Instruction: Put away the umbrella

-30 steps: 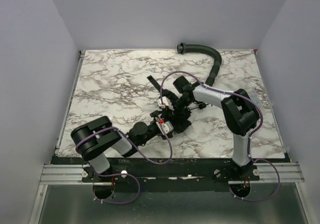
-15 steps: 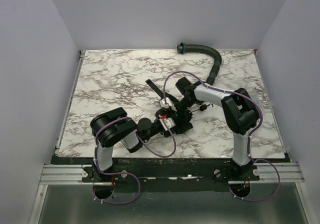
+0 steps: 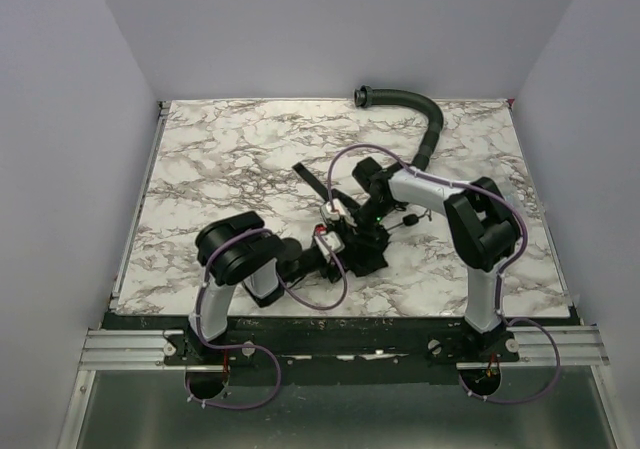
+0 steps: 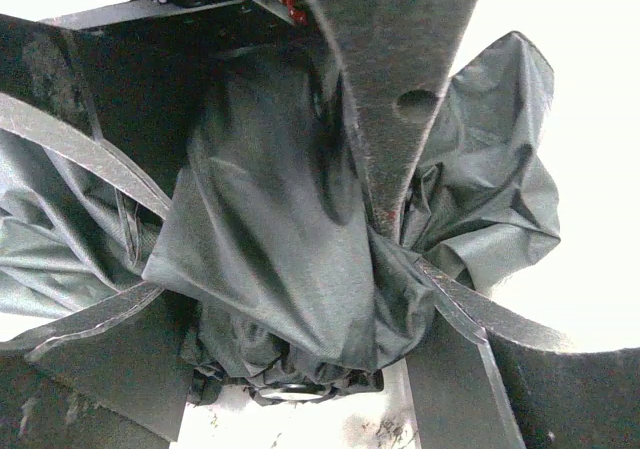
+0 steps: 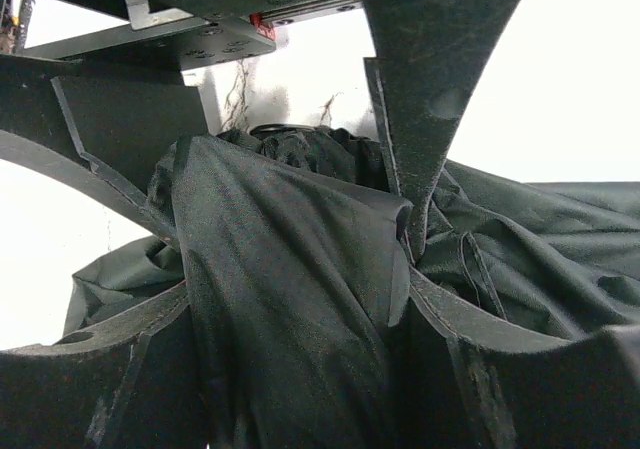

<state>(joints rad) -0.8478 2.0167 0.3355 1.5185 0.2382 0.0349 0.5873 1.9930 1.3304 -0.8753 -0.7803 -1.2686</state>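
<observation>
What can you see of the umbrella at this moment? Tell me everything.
The umbrella is folded into a crumpled bundle of thin, black, slightly shiny fabric. It lies on the marble table near the middle. A thin black strip pokes out of it toward the far side. The left gripper pinches the creased fabric. The right gripper straddles it from the other side, with cloth filling the gap between its fingers.

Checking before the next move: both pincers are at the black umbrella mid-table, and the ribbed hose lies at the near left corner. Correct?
No: the top view shows the hose along the far right of the table, not the near left corner. The left pincer and right pincer are at the umbrella mid-table.
</observation>
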